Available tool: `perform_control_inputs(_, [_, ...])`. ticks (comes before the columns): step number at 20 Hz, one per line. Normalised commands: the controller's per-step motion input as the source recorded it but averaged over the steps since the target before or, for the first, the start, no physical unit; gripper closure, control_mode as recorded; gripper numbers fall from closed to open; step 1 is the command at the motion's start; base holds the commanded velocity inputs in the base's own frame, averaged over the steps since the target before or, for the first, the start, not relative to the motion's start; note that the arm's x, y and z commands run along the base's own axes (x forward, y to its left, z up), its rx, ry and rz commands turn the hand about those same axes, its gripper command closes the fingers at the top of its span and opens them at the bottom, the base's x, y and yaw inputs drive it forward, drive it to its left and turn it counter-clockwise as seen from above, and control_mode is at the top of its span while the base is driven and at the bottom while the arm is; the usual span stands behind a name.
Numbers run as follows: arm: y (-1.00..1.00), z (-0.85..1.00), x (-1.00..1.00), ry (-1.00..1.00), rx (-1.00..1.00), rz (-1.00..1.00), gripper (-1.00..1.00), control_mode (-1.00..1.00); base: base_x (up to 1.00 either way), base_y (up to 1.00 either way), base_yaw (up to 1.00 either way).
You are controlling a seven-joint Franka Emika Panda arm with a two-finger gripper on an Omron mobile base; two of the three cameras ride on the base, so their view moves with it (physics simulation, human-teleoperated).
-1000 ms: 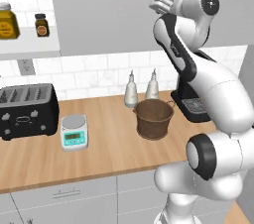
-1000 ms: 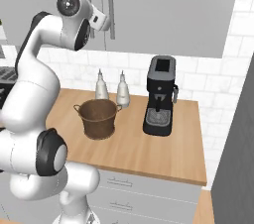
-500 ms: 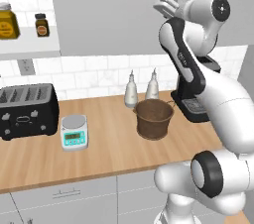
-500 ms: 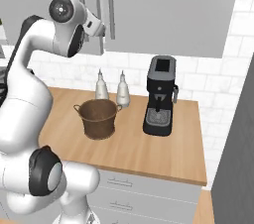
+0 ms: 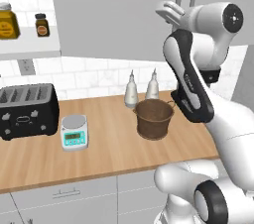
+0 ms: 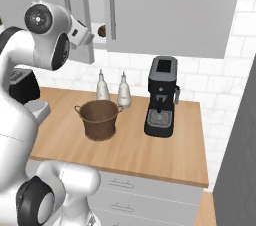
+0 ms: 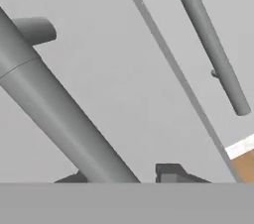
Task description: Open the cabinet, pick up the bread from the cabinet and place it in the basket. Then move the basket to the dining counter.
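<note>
The grey cabinet (image 6: 170, 10) hangs above the worktop. Its left door stands slightly ajar, and in the gap the dark brown bread (image 6: 102, 31) lies on the pale shelf. My gripper (image 7: 121, 176) is shut on the left door's long bar handle (image 7: 64, 119), which runs between the two fingertips. The gripper (image 5: 167, 9) is raised at the cabinet front (image 5: 114, 15), beside the two handles. The other door's handle (image 7: 208, 39) is to the right. The brown woven basket (image 5: 155, 118) (image 6: 100, 119) sits empty on the worktop below. The dining counter is out of view.
Two pale bottles (image 5: 131, 89) stand behind the basket. A black coffee machine (image 6: 161, 95) is to its right, a small scale (image 5: 74, 131) and a black toaster (image 5: 27, 109) to its left. Jars (image 5: 7, 20) sit on an open shelf at the far left.
The hand rose to the left door's handle and the jaws closed on it. The door has since swung out a little, uncovering the bread.
</note>
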Motion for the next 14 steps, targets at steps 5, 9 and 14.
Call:
perform_control_inputs(5, [0.14, 0.42, -1.0, 0.0, 0.0, 0.0, 1.0, -1.0, 0.0, 0.0, 0.0])
perform_control_inputs(9, [0.33, 0.3, -1.0, 0.03, -0.02, 0.0, 1.0, -1.0, 0.0, 0.0, 0.0])
perform_control_inputs(14, [0.36, 0.08, -0.86, 0.08, -0.04, -0.01, -1.0, -1.0, 0.0, 0.0, 0.0])
